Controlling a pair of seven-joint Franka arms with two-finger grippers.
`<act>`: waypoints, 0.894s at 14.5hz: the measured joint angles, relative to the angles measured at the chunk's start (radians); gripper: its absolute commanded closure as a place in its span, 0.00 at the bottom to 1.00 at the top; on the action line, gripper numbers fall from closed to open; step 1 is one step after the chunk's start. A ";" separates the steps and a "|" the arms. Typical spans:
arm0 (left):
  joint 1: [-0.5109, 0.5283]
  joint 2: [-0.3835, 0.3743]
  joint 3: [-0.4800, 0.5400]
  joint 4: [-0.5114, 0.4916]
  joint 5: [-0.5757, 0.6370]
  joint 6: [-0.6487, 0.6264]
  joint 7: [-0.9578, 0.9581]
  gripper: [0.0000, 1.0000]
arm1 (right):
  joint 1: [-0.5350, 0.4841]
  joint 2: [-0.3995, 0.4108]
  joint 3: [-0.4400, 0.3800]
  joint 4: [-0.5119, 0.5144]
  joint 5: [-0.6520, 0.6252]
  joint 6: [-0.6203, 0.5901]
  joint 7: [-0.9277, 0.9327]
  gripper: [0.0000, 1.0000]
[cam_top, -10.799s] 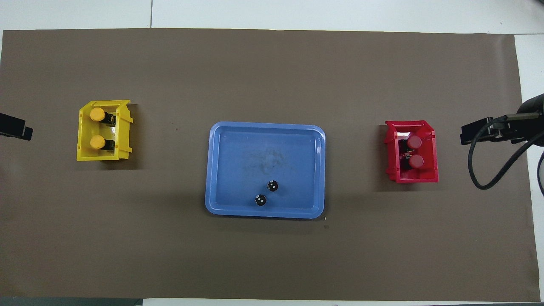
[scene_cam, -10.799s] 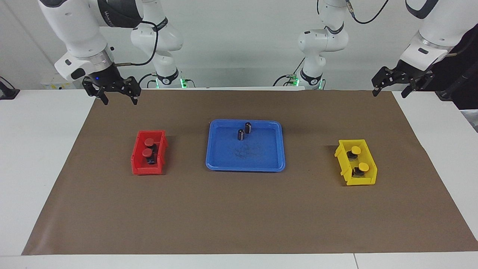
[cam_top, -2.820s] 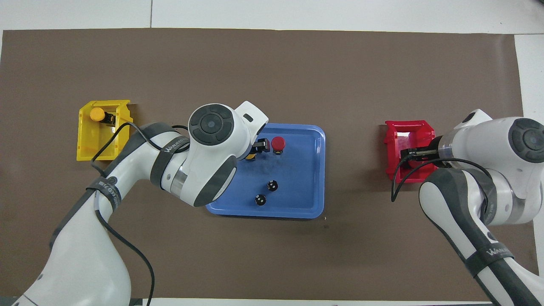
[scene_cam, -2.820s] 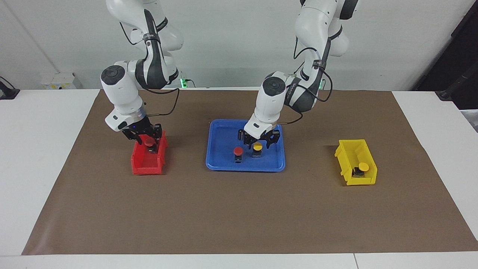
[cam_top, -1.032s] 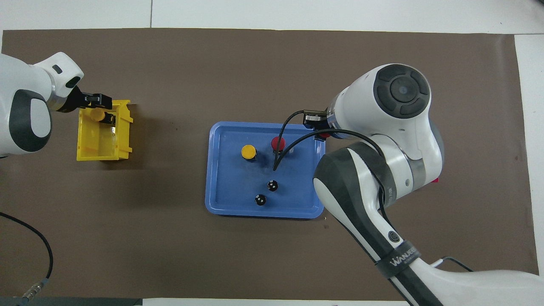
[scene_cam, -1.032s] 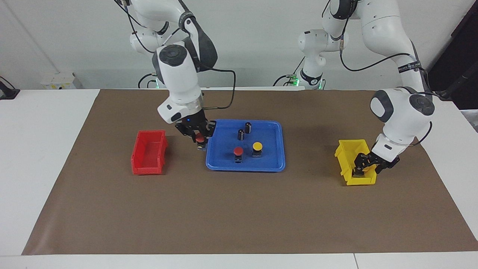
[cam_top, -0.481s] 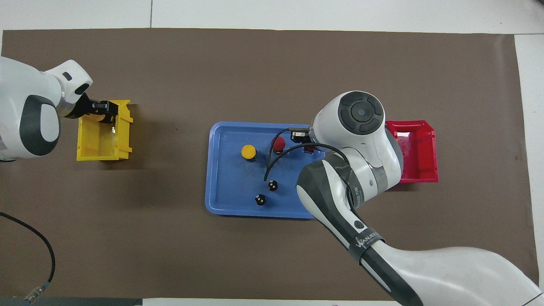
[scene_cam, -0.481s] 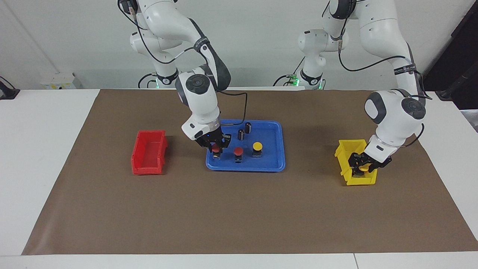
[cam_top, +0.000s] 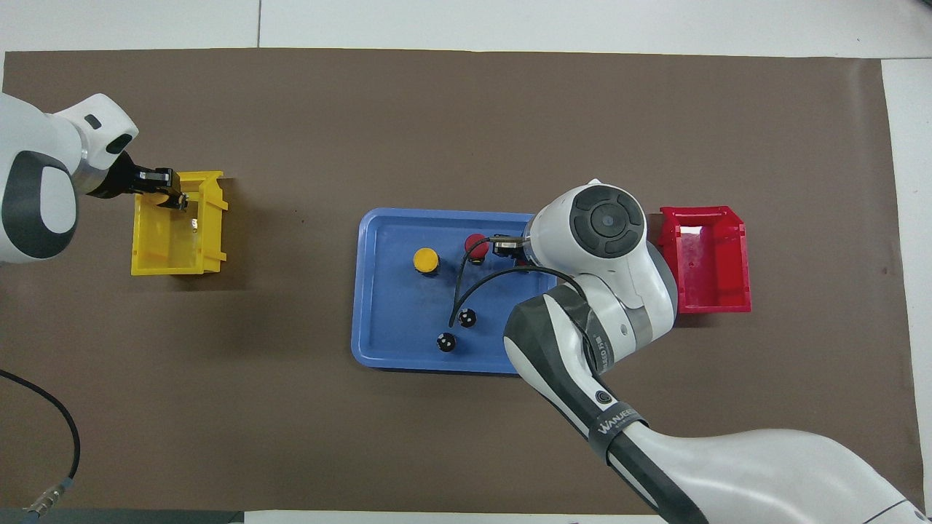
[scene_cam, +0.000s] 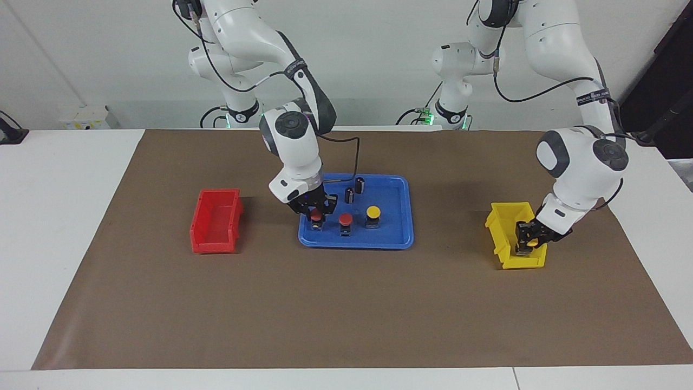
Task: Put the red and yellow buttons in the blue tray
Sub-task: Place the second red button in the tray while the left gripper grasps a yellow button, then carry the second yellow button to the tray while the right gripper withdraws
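The right gripper (scene_cam: 315, 211) stood low inside the blue tray (scene_cam: 398, 238), at the tray's end toward the right arm, its fingers pinching a red button (scene_cam: 315, 218) that sat at or just above the tray floor; I could not tell whether the button's base was touching. That button lay directly beneath the tool, upright, so by my reading the next move called only for a release and a straight lift.

The left gripper (scene_cam: 529, 237) was down in the yellow bin (scene_cam: 499, 216), at the bin's end farther from the robots, closed around the last yellow button (scene_cam: 533, 242). That button was still within the bin walls. The tray lay well apart from it, toward the middle of the table, so I judged the left arm had the longer carry remaining.

Count taken: four buttons in all. Two stood free in the tray, a red one (scene_cam: 345, 219) and a yellow one (scene_cam: 373, 212), side by side; the third was in the right gripper over the tray; the fourth was in the left gripper in the bin. Two dark capless cylinders (scene_cam: 354, 190) stood in the tray nearer to the robots. The red bin (scene_cam: 216, 219) held nothing.
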 measured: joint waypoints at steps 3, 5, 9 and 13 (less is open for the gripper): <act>-0.024 -0.036 -0.022 0.175 -0.037 -0.263 -0.098 0.99 | 0.003 -0.006 -0.003 0.014 0.000 -0.013 0.000 0.00; -0.151 -0.048 -0.042 0.171 -0.050 -0.242 -0.294 0.99 | -0.007 -0.020 -0.018 0.074 -0.005 -0.104 0.000 0.00; -0.455 -0.069 -0.057 -0.053 -0.050 -0.020 -0.559 0.99 | -0.135 -0.070 -0.026 0.278 -0.028 -0.373 -0.011 0.00; -0.505 -0.080 -0.055 -0.188 -0.050 0.116 -0.583 0.99 | -0.255 -0.113 -0.028 0.361 -0.030 -0.486 -0.117 0.00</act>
